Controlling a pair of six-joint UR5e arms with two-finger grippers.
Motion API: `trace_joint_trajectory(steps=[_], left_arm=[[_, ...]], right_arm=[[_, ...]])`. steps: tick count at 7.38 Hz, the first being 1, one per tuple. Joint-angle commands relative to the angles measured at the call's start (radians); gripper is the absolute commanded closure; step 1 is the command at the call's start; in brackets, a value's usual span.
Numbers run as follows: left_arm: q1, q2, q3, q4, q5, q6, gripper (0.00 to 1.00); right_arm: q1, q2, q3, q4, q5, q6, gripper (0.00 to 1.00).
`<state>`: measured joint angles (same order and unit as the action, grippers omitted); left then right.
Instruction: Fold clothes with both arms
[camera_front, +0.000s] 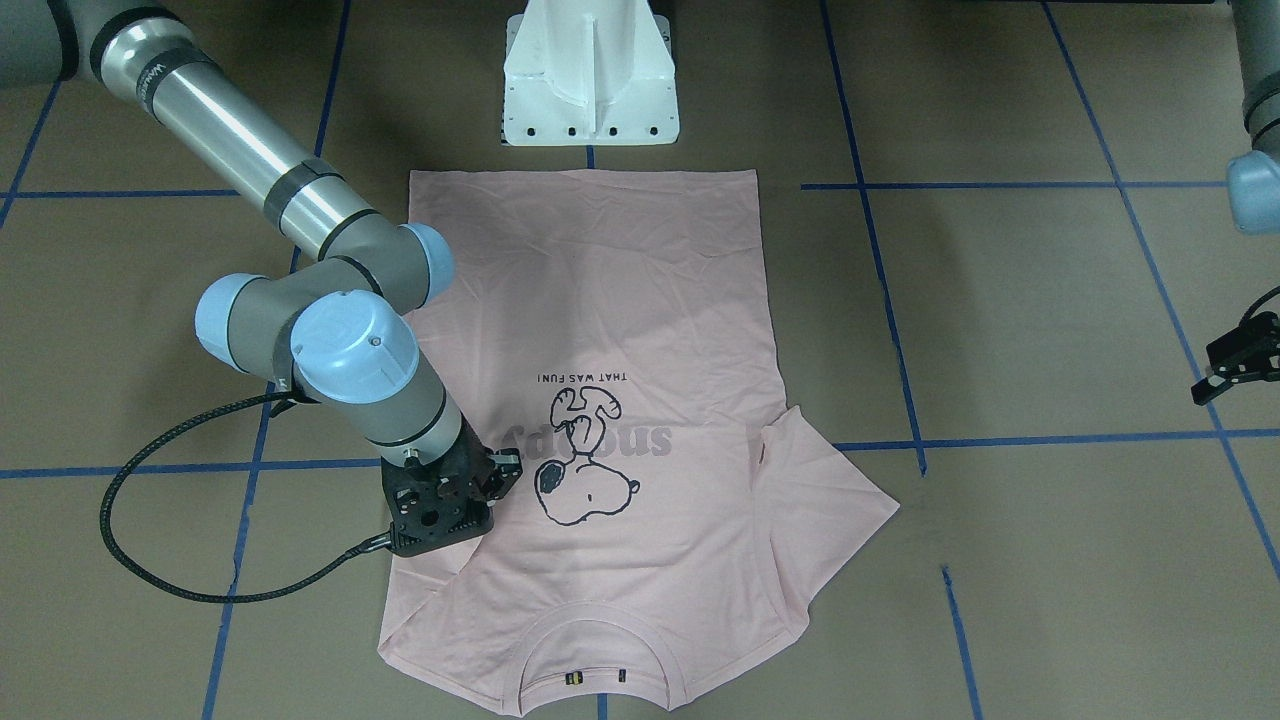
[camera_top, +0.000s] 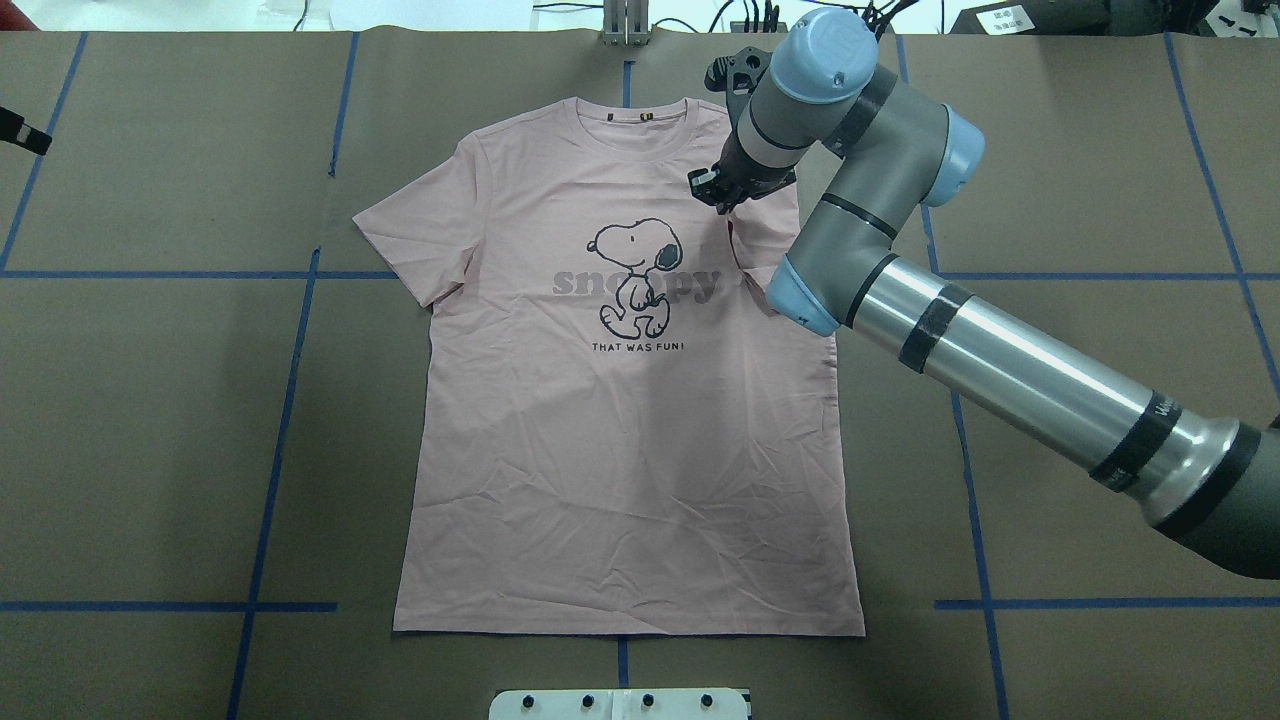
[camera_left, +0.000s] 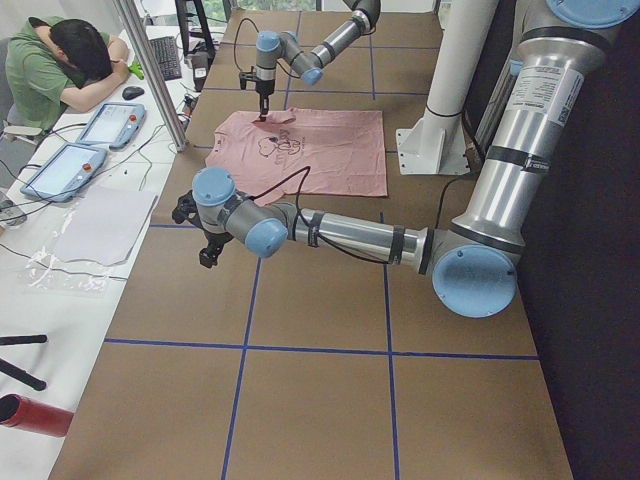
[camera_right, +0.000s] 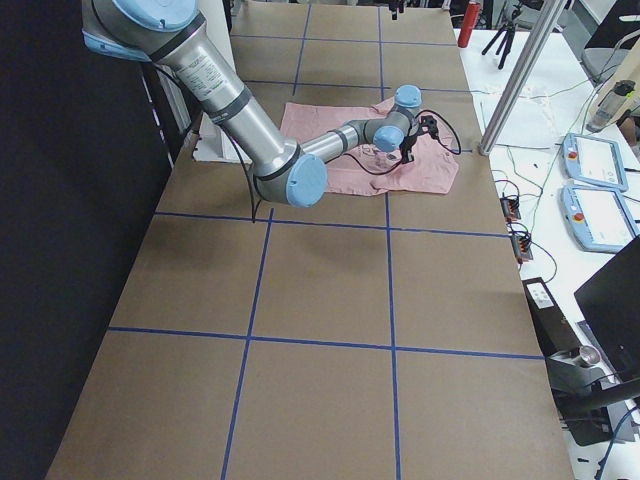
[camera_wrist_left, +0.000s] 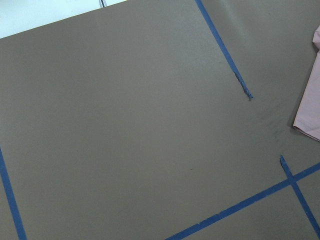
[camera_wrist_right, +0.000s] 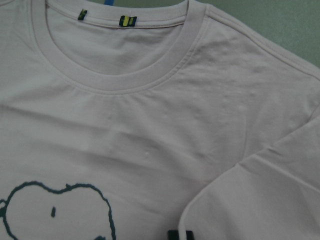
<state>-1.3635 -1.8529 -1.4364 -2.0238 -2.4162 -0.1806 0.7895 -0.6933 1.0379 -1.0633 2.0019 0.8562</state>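
— Lying front-up on the brown paper-covered table (camera_top: 150, 420), the pale pink short-sleeved T-shirt (camera_top: 620, 480) is spread flat. What's the grey tubular right arm (camera_top: 1000, 350) doing?

— Its black right gripper (camera_top: 720, 198) looks pinched on the hem of the shirt's own left sleeve (camera_wrist_right: 260, 200), which is doubled over the chest. I'd lay it flat, crease straight, before letting go. The black left gripper (camera_front: 1238, 362) hangs well apart; whether its fingers are spread I cannot tell.

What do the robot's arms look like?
The right arm and left arm are shiny silver and grey tubes with round light-blue caps and black bands. The right gripper and left gripper are black; a black cable loops off the right arm.
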Motion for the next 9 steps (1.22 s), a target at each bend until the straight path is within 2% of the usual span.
trace_joint_trajectory(steps=[1, 2, 5, 6, 7, 8, 9], left_arm=[[0.000, -0.006, 0.001, 0.000, 0.002, -0.002, 0.00], [0.001, -0.006, 0.001, 0.000, 0.002, -0.002, 0.00], [0.003, -0.028, 0.005, 0.005, 0.006, -0.051, 0.00], [0.036, -0.079, 0.019, 0.001, 0.009, -0.236, 0.00], [0.100, -0.109, 0.008, -0.001, 0.055, -0.410, 0.00], [0.177, -0.123, 0.001, -0.039, 0.150, -0.539, 0.00], [0.266, -0.133, 0.011, -0.117, 0.231, -0.679, 0.00]], right_arm=[[-0.001, 0.017, -0.024, 0.002, -0.015, 0.001, 0.16], [-0.001, 0.024, -0.024, 0.002, -0.015, 0.003, 0.02], [-0.003, 0.066, -0.044, -0.001, -0.015, 0.104, 0.01], [-0.001, 0.066, -0.027, -0.010, -0.002, 0.168, 0.01], [0.004, 0.051, 0.032, -0.108, 0.059, 0.203, 0.01], [0.007, 0.026, 0.150, -0.323, 0.061, 0.204, 0.01], [0.008, -0.065, 0.329, -0.477, 0.058, 0.205, 0.00]])
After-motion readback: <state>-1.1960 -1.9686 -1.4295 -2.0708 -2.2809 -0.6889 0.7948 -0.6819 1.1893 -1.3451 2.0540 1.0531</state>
